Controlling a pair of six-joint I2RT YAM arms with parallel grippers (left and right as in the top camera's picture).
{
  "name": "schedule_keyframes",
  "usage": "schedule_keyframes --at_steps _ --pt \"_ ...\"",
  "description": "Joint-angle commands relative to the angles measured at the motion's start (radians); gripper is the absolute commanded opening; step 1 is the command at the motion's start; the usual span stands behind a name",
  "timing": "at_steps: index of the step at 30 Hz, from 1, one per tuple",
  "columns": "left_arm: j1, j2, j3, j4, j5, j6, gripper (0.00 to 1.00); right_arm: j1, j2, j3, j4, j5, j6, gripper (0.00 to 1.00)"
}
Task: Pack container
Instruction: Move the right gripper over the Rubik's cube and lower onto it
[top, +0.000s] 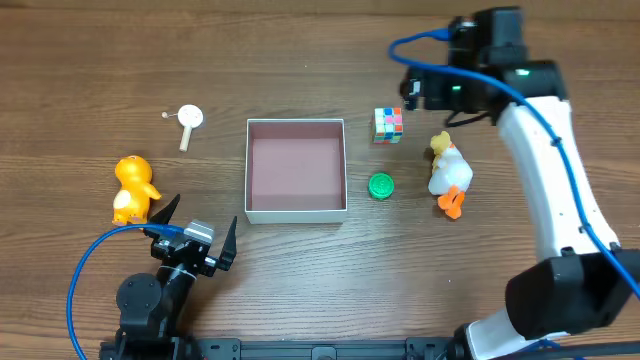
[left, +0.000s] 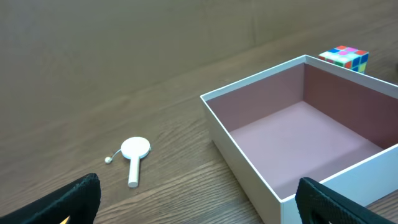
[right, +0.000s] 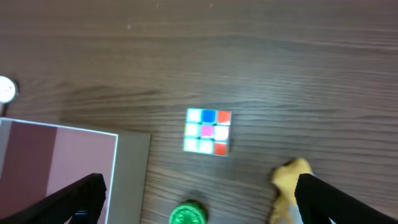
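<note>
The container (top: 295, 165) looks light and thin-walled, apt to slide if nudged; take it by one wall. It sits just ahead and right of the left gripper (top: 204, 212), whose jaws are wide and empty. The right gripper (right: 199, 183), equally wide, hovers above the cube (right: 208, 131), with the container to its left.
</note>
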Motion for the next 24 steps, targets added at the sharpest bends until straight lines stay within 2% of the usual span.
schedule_keyframes --at_steps 1,4,7,10,12,16,24 --pt "0.007 -0.006 -0.003 0.002 -0.002 0.014 1.00 0.038 0.068 0.026 0.011 0.127 0.053 1.00" --pt "0.007 -0.006 -0.003 0.002 -0.002 0.014 1.00 0.040 0.121 0.026 0.031 0.174 0.083 1.00" --pt "0.007 -0.006 -0.003 0.002 -0.002 0.014 1.00 0.040 0.154 0.026 0.038 0.244 0.241 1.00" --pt "0.007 -0.006 -0.003 0.002 -0.002 0.014 1.00 0.047 0.179 0.026 0.043 0.227 0.259 1.00" --pt "0.007 -0.006 -0.003 0.002 -0.002 0.014 1.00 0.046 0.179 0.026 0.069 0.122 0.258 1.00" --pt "0.007 -0.006 -0.003 0.002 -0.002 0.014 1.00 0.062 0.220 0.026 0.069 0.138 0.028 1.00" --pt "0.007 -0.006 -0.003 0.002 -0.002 0.014 1.00 0.084 0.297 0.026 0.107 0.147 0.002 1.00"
